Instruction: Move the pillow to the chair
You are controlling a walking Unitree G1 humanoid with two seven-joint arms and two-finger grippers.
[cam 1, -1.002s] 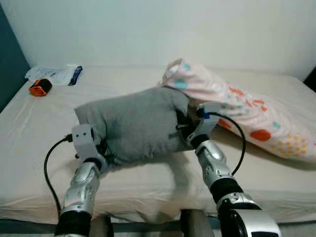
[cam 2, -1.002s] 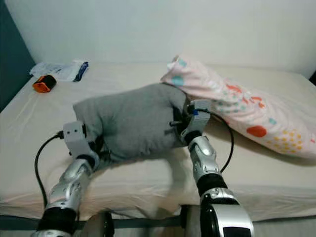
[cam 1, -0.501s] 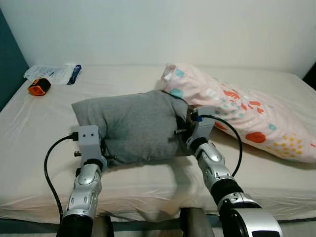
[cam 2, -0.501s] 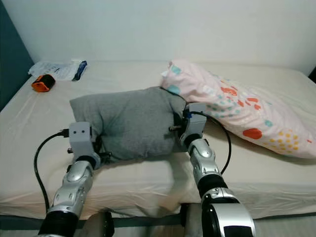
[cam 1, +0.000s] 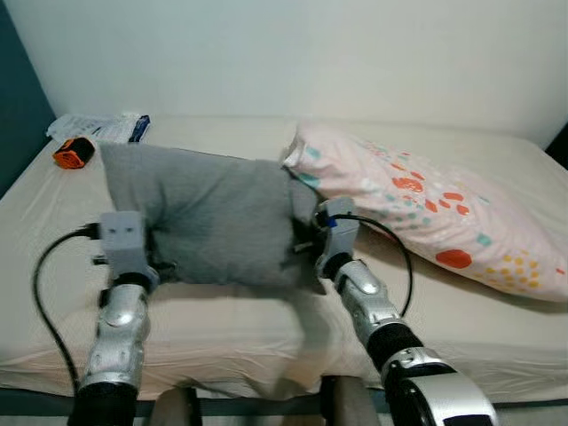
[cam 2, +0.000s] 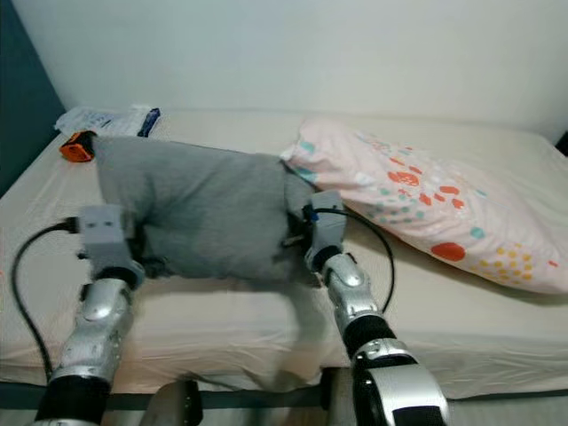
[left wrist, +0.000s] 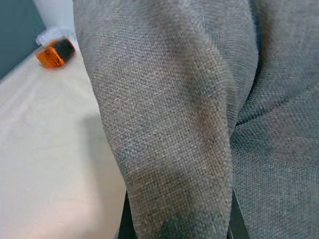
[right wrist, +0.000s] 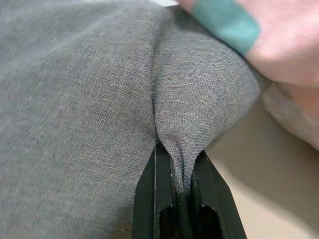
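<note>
A grey pillow (cam 1: 209,213) hangs just above the bed, held at both ends. My left gripper (cam 1: 155,266) is shut on a fold of the grey pillow (left wrist: 169,124) at its left end. At the right end my right gripper (cam 1: 302,248) pinches another fold of the pillow (right wrist: 184,149) between its black fingers (right wrist: 159,199). The pillow's left side sits higher than its right. No chair is visible.
A pink patterned pillow (cam 1: 426,204) lies on the bed (cam 1: 266,328) right of the grey one, close to my right wrist. An orange and black object (cam 1: 71,153) and a plastic packet (cam 1: 98,127) lie at the far left corner. A white wall stands behind.
Both arms have carried the grey pillow to the left and lifted its left end. It still touches the pink pillow.
</note>
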